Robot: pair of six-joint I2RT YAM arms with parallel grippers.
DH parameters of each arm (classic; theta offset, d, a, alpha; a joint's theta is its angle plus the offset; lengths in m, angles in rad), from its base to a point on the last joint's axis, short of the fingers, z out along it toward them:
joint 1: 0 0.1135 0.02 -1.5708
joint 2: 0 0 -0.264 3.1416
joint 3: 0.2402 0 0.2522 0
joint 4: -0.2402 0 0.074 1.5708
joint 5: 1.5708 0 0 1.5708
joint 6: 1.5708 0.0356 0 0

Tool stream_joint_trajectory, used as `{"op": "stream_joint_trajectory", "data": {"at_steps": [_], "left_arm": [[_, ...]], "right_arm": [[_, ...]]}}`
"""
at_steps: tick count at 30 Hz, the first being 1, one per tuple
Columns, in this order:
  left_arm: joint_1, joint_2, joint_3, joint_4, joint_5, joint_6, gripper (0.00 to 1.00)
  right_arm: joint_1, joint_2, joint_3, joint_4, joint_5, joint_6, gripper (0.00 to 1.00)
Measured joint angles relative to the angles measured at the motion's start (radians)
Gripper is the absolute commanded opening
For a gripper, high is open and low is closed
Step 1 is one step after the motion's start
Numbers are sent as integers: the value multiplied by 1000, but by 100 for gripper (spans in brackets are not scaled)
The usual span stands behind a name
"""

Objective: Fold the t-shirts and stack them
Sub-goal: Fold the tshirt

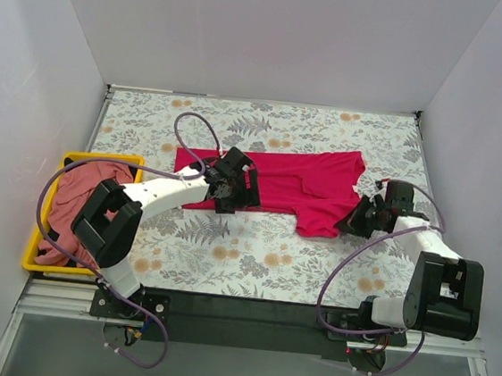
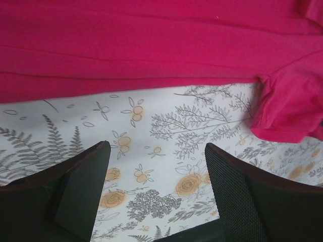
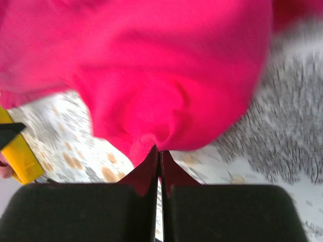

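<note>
The magenta-red t-shirt [image 1: 305, 186] lies spread across the middle of the floral table, its right part folded down. My left gripper [image 1: 233, 189] is open and empty at the shirt's near left edge; in the left wrist view the shirt [image 2: 151, 45] fills the top and my fingers [image 2: 83, 189] stand apart over bare table. My right gripper [image 1: 355, 219] is shut on the shirt's lower right sleeve edge; the right wrist view shows the cloth [image 3: 151, 75] pinched at the fingertips [image 3: 159, 151]. The salmon-pink t-shirt [image 1: 84, 197] lies crumpled in the yellow bin [image 1: 32, 259].
The yellow bin sits at the table's left edge. White walls enclose the table on three sides. The floral tablecloth [image 1: 252, 260] shows in front of the shirt. Purple cables loop from both arms.
</note>
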Motion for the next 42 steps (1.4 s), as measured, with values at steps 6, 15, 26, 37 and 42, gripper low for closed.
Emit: {"op": "stream_joint_trajectory", "data": {"at_steps": [6,15,26,37,42], "left_arm": [[109,-23,-7,-11,-36,31,73],[323,-125,-103,-16,-85,100,73],[351,-225,-200,-22,-105,124,73],[364,-225,-220,-37,-122,129,72],[374,-235,-240,-38,-131,129,72]], "right_arm": [[7,108,235,27,-26,22,1],[41,333,486,63,-38,66,1],[56,557,735,69,-61,87,1],[56,640,787,74,-59,91,1],[56,645,787,90,-35,104,4]]}}
